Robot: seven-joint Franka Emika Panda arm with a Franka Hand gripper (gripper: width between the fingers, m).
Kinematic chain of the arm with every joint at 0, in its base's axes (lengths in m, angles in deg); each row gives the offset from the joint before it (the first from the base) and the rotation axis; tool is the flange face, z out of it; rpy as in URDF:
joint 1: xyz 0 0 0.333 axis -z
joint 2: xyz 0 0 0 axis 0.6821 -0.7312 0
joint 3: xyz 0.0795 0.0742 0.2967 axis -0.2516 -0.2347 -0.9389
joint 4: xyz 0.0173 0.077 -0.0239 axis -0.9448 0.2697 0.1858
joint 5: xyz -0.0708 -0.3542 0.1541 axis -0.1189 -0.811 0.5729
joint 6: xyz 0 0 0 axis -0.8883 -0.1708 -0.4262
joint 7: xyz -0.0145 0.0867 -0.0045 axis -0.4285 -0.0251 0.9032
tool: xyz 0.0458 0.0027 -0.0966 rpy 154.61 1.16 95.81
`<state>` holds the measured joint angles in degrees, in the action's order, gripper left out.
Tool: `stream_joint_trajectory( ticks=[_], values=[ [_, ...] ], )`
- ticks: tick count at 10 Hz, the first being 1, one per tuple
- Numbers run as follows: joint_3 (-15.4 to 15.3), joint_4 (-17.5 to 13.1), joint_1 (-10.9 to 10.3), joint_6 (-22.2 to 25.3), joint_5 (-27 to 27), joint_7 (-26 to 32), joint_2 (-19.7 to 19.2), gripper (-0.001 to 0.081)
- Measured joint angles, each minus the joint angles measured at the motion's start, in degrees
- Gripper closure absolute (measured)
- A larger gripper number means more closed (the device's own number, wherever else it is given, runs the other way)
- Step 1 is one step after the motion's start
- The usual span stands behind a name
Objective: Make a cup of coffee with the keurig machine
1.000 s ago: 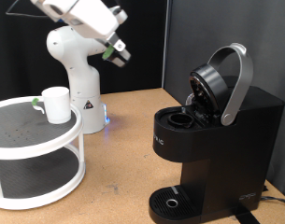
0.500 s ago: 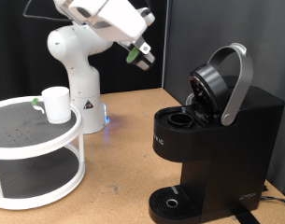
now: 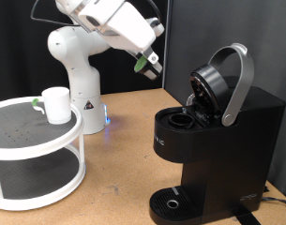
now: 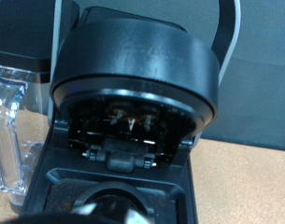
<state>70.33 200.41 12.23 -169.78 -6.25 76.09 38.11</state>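
From the exterior view I have the gripper [image 3: 148,62] up in the upper middle of the frame, in the air to the left of the keurig machine's [image 3: 213,150] raised lid and well above the table [image 3: 124,141]. Something small and green [image 3: 141,64] sits at the fingertips; it looks pinched between the fingers, but it is too small for me to make out what it is, and I cannot tell how far apart the jaws stand.

The machine fills the right half of that view, with the front of its drip base cut off by the frame edge. Its lid [image 3: 214,86] is tipped open with the silver-grey arched handle [image 3: 238,82] standing over it, and the brewing well beneath lies open and dark. The round drip base [image 3: 171,202] shows at the bottom edge.

The cup [image 3: 55,104] stands upright on the top tier of a white two-tier round stand [image 3: 39,159] at the left of the frame, well apart from both the machine and the gripper. Its handle points to the left from here.

In the wrist view I see the machine close up: the underside of the open lid [image 4: 133,79], and a clear water tank [image 4: 9,121] cut off at the edge. The fingertips just show at the bottom edge there.
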Motion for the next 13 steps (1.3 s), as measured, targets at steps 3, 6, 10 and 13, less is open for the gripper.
stream_joint_trajectory(
  ticks=[3, 6, 10, 13],
  values=[
    [-0.2, -0.1, 0.0, -0.4, 0.1, -0.2, -1.0, 0.0336],
    [0.0, 0.0, -0.1, 1.2, 2.1, 0.7, -1.4, 0.0342],
    [-2.4, -0.1, -0.3, -0.8, 1.9, -2.3, -4.7, 0.0342],
    [-4.1, -0.2, -0.8, -3.4, 2.6, -2.5, -7.8, 0.0342]
  ],
)
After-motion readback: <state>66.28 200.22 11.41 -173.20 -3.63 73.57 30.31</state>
